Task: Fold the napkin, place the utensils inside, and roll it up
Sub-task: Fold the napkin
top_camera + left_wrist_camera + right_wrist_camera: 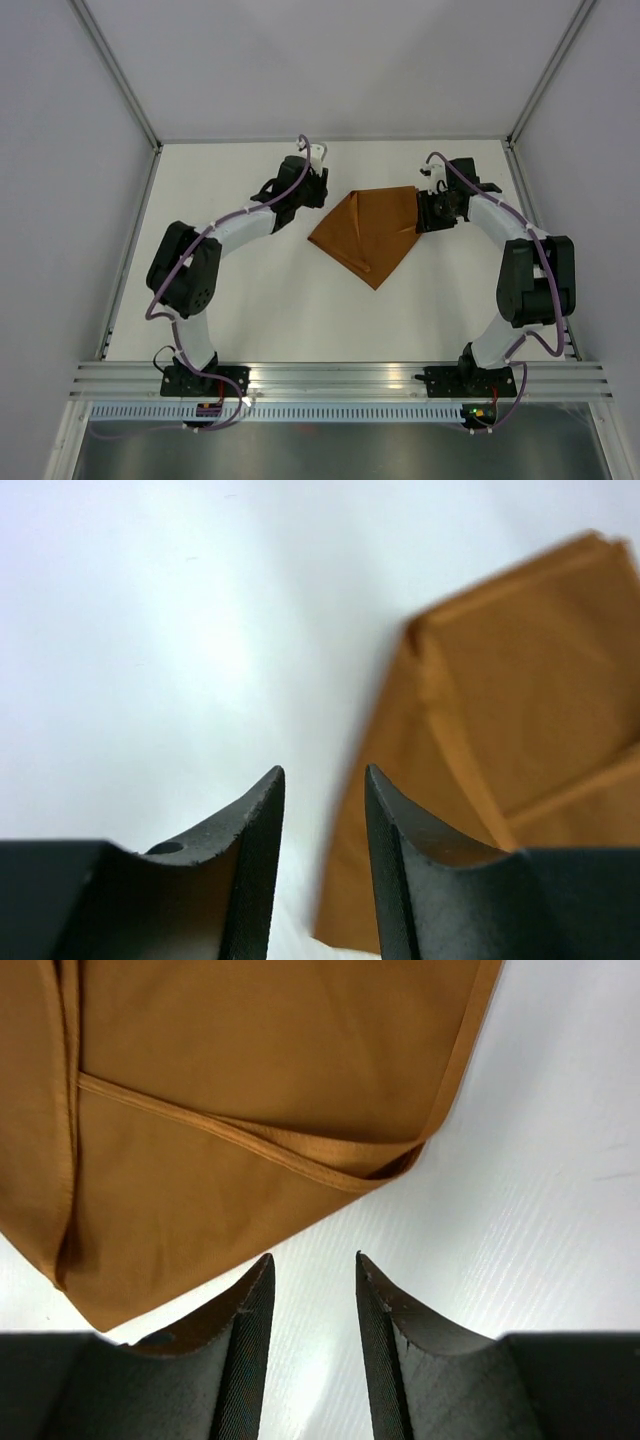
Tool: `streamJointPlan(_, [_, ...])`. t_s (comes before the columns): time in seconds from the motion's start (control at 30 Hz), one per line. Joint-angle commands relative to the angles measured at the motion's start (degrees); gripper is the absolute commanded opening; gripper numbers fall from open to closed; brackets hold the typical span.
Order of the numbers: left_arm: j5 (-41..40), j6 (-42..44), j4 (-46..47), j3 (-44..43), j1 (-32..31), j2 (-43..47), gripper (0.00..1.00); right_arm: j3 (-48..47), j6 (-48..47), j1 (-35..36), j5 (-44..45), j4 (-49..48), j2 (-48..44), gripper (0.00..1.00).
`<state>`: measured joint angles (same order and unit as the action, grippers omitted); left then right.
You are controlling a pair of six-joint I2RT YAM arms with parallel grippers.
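- Napkin [365, 235]: lies on the white table [250, 310], folded into a rough diamond, with the hemmed edges of the upper layers crossing the lower one.
- Left gripper [322, 772]: hangs just beside the napkin's left corner, over bare surface; fingers slightly parted, gripping nothing.
- Right gripper [312, 1257]: sits at the napkin's right side, just off a folded corner; fingers slightly parted, nothing between them, cloth not pinched.

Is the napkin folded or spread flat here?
Folded: the napkin shows overlapping layers, with a hemmed edge crossing its surface in the right wrist view.
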<state>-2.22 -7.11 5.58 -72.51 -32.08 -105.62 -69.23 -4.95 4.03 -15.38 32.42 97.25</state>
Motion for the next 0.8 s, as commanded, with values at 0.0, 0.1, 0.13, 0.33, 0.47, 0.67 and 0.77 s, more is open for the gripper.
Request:
streamJointPlan(0.0, [-7.5, -6.0, -8.7, -5.0, 3.4, -6.2, 0.43, 1.4, -0.1, 0.1, 2.4, -0.7, 0.1, 0.43])
streamJointPlan(0.1, [-8.4, -6.4, -10.4, -8.1, 4.1, -10.0, 0.4, 2.3, 0.2, 0.2, 2.7, -1.7, 1.3, 0.43])
streamJointPlan(0.13, [-8.6, -6.9, -10.6, -8.7, 4.2, -10.7, 0.38, 2.3, 0.6, 0.1, 2.7, -2.1, 2.2, 0.43])
streamJointPlan(0.33, [-8.1, -9.4, -10.6, -8.1, 4.5, -13.3, 0.32, 0.9, 1.1, 0.2, 2.8, -3.2, 7.6, 0.42])
streamJointPlan(0.47, [-7.5, -10.4, -10.4, -6.8, 4.5, -13.7, 0.29, -0.4, 1.3, 0.2, 2.9, -3.7, 10.2, 0.42])
streamJointPlan(0.67, [-5.9, -12.1, -8.5, -2.9, 4.4, -12.5, 0.24, -4.1, 1.3, 0.2, 3.3, -4.3, 14.4, 0.41])
streamJointPlan(0.77, [-5.0, -12.9, -7.4, -0.4, 4.0, -11.6, 0.23, -7.0, 0.8, 0.1, 3.2, -4.0, 17.3, 0.42])
